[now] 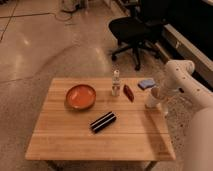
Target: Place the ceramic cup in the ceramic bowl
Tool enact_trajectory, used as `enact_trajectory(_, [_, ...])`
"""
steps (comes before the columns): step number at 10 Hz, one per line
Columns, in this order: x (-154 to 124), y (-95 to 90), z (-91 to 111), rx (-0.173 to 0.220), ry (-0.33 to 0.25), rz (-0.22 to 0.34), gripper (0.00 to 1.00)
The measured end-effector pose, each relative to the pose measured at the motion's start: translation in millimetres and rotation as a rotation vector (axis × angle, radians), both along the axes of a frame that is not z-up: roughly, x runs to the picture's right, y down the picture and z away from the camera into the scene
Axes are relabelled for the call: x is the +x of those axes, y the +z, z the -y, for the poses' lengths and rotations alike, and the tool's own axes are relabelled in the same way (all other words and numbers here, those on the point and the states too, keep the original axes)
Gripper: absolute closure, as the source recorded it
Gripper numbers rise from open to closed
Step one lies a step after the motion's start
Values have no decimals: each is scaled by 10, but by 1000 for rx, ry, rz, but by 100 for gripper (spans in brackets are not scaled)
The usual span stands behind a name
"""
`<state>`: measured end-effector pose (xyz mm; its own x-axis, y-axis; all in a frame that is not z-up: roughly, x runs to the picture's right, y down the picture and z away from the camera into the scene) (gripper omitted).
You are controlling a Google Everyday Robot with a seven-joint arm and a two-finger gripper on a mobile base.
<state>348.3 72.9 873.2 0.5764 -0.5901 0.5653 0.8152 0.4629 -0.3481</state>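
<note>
Cup (151, 101) is at the table's (65, 135) right edge, well apart from the bowl (81, 96). Your end effector (158, 95) is right against it; you cannot tell whether it grasps.

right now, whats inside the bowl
Nothing: the bowl's orange-red inside shows bare, none of it covered. The cup stands at the table's right edge, with the tool at it.
</note>
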Motion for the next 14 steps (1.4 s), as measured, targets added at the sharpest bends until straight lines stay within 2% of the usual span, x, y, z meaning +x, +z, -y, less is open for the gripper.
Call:
enact_trajectory(1, [-22, -9, 24, -1, -2, 2, 98])
enact_trajectory(2, [-39, -45, 67, 1, 4, 2, 100])
enact_trajectory(5, [-157, -270, 295, 16, 33, 7, 100])
enact_trajectory(6, [-325, -434, 388, 11, 23, 31, 100])
enact_trajectory(7, [-411, -517, 428, 10, 13, 45, 100])
enact_trajectory(10, [-864, -878, 529, -4, -54, 135, 100])
enact_trajectory(12, [-1235, -1021, 550, -9, -104, 207, 100])
enact_trajectory(14, [-1594, -1066, 540, -13, -156, 272, 100])
